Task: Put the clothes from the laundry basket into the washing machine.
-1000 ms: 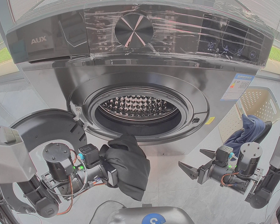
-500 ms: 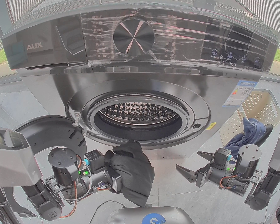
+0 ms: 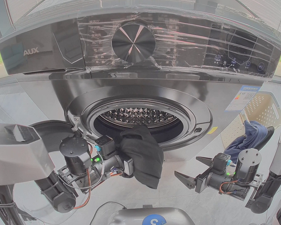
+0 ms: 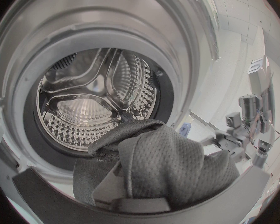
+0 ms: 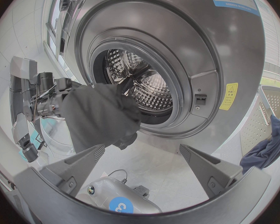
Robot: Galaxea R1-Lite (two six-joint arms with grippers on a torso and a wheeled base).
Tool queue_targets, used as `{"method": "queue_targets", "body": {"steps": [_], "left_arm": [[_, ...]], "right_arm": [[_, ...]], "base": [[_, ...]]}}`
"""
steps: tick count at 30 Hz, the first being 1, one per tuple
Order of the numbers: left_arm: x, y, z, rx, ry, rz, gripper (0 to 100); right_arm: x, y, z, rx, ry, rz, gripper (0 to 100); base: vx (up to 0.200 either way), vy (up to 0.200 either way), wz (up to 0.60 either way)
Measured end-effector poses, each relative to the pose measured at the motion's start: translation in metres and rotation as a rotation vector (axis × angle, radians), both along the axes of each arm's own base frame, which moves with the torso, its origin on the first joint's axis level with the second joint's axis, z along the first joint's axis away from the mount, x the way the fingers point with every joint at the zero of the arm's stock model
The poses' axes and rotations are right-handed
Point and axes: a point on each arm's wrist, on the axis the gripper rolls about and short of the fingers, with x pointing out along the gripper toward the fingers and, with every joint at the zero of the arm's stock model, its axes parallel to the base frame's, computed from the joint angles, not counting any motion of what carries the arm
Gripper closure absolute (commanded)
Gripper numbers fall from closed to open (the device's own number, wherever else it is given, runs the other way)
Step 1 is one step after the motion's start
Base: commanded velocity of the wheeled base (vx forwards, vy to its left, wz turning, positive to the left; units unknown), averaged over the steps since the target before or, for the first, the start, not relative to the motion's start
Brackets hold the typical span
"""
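Clamping a black garment [image 3: 145, 160], the left pincer [image 3: 131, 166] holds it against the lower lip of the washing machine [image 3: 178, 78] opening in the head view. The right pincer [image 3: 187, 167] hangs spread apart near the laundry basket [image 3: 262, 107], where a blue garment [image 3: 249, 135] drapes over the rim. From the left wrist, the black cloth bunches just outside the drum [image 4: 84, 109]. From the right wrist, both garments show beside the machine's front.

Beside washing machine [image 3: 184, 88]: door [image 3: 51, 129] left, laundry basket [image 3: 263, 105] right.

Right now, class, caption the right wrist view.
Left hand holds dark garment before open washing machine; blue cloth hangs over basket.
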Motion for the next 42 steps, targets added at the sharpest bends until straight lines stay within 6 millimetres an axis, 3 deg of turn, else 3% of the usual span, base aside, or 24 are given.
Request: {"method": "queue_targets", "body": {"steps": [20, 25, 35, 42], "left_arm": [[0.103, -0.049, 0.002, -0.230, -0.157, 0.157, 100], [0.127, -0.051, 0.002, -0.266, -0.200, 0.203, 100], [0.161, -0.059, -0.017, -0.261, -0.205, 0.240, 100], [0.191, -0.058, -0.010, -0.285, -0.239, 0.292, 100]], "right_arm": [[-0.003, 0.001, -0.001, -0.006, 0.007, 0.010, 0], [-0.004, 0.002, -0.001, -0.005, 0.007, 0.013, 0], [-0.003, 0.003, -0.003, -0.007, 0.013, 0.017, 0], [-0.004, 0.003, -0.003, -0.009, 0.015, 0.017, 0]], "base": [[0.000, 0.000, 0.00], [0.000, 0.000, 0.00], [0.000, 0.000, 0.00], [0.000, 0.000, 0.00]]}}
